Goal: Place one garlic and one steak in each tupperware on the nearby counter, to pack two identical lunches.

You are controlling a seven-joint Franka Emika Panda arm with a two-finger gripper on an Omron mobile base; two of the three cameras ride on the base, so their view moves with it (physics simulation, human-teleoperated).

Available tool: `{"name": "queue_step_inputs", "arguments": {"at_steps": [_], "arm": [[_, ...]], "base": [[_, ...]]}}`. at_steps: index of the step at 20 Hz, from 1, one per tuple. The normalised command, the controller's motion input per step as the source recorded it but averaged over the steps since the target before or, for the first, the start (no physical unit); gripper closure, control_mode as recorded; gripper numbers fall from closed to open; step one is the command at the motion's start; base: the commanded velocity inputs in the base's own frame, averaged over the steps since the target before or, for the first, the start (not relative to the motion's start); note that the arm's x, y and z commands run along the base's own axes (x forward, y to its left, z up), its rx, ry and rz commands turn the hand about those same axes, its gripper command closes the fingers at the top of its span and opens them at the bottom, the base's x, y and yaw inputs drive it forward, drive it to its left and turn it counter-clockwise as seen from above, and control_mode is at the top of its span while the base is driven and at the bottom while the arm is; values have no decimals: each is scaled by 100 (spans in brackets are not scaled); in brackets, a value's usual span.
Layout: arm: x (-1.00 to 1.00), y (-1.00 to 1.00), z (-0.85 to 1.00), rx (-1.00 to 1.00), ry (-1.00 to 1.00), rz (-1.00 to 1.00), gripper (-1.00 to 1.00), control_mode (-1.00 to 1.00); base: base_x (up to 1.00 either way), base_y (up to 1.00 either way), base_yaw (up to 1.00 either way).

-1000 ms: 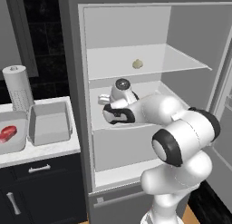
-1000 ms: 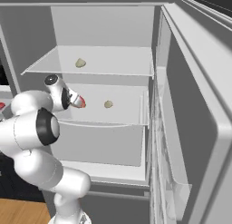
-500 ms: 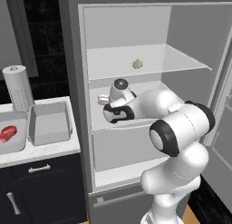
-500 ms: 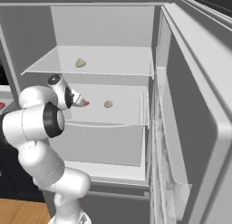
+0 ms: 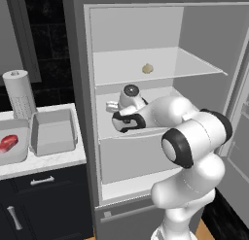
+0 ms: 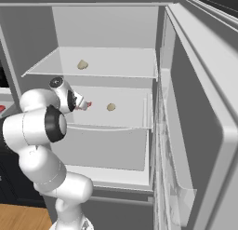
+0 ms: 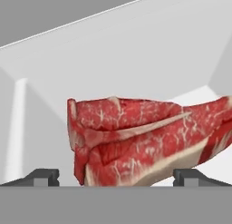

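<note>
My gripper point(image 7: 118, 177) is open inside the fridge's middle shelf, and a red marbled steak point(image 7: 145, 141) lies right in front of it, between the two fingertips point(image 7: 43, 175). From the right base view the gripper point(image 6: 83, 103) hides most of that steak point(image 6: 89, 104). One garlic point(image 6: 111, 107) rests further right on the same shelf, another garlic point(image 5: 147, 68) on the shelf above. On the counter point(image 5: 44, 161) stand two tupperware: one empty point(image 5: 52, 131), one at the left edge point(image 5: 9, 154) holding a steak point(image 5: 8, 143).
A paper-towel roll point(image 5: 19, 93) stands behind the tubs. The fridge door point(image 6: 195, 131) hangs open to the right. The upper shelf point(image 5: 194, 64) juts out just above my forearm.
The hand has pushed a little further right and deeper along the middle shelf, closing in on the steak. The jaws have stayed wide.
</note>
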Motion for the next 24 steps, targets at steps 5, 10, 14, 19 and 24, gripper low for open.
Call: {"name": "queue_step_inputs", "arguments": {"at_steps": [5,10,14,19,24], "arm": [[0,-5,7,1,2,0,-100,-100],[0,0,-20,-4,2,0,-100,-100],[11,3,-16,-3,-1,0,-100,-100],[5,1,-23,0,-4,0,-100,-100],[11,9,-21,0,0,0,100,-100]], "base": [[0,0,0],[0,0,0],[0,0,0],[0,0,0],[0,0,0]]}}
